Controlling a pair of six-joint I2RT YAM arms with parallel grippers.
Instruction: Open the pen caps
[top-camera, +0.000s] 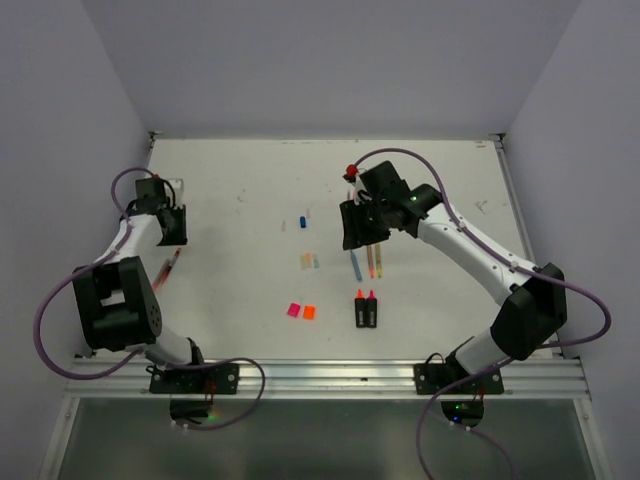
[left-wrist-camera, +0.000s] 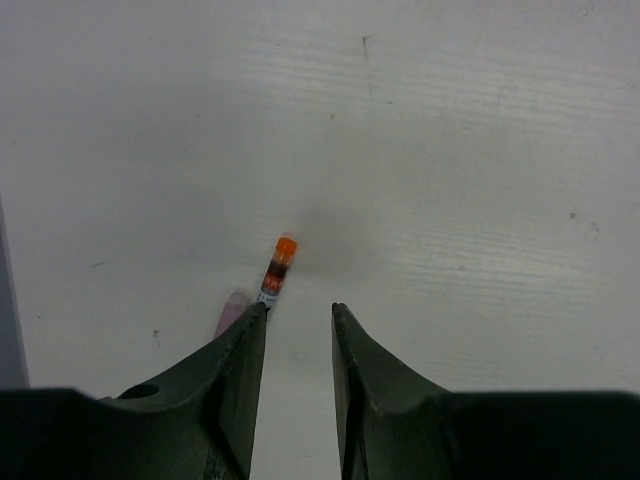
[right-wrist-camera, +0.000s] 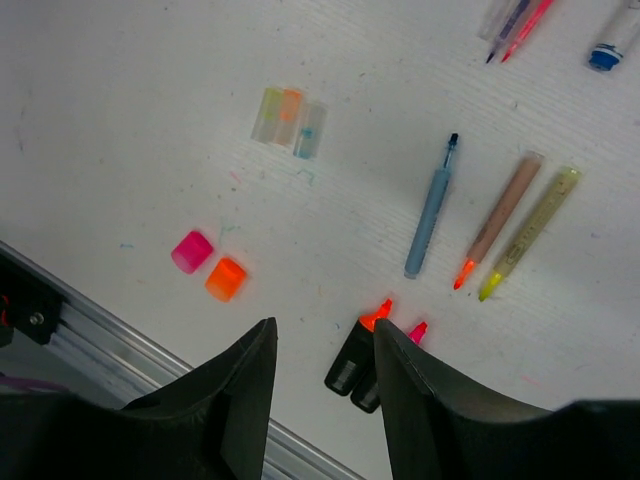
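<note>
The right gripper (right-wrist-camera: 323, 330) hangs above the worktop (right-wrist-camera: 120, 130), jaws apart with nothing between them. Seen through the gap, two black highlighter bodies (right-wrist-camera: 349, 362) lie side by side, their orange and pink tips bare. A pink cap (right-wrist-camera: 191, 251) and an orange cap (right-wrist-camera: 226, 279) sit just beside each other near the worktop's railed edge (right-wrist-camera: 105, 340). Farther in, three clear thin-pen caps (right-wrist-camera: 288, 120) lie together in a row. A blue pen (right-wrist-camera: 432, 208), an orange pen (right-wrist-camera: 497, 220) and a yellow pen (right-wrist-camera: 530, 232) lie uncapped, roughly parallel.

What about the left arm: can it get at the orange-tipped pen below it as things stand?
Probably yes. The left gripper hovers right over the orange-tipped pen, jaws apart, and nothing lies over the pen. It sits slightly off centre, so a small sideways shift seems needed.
</note>
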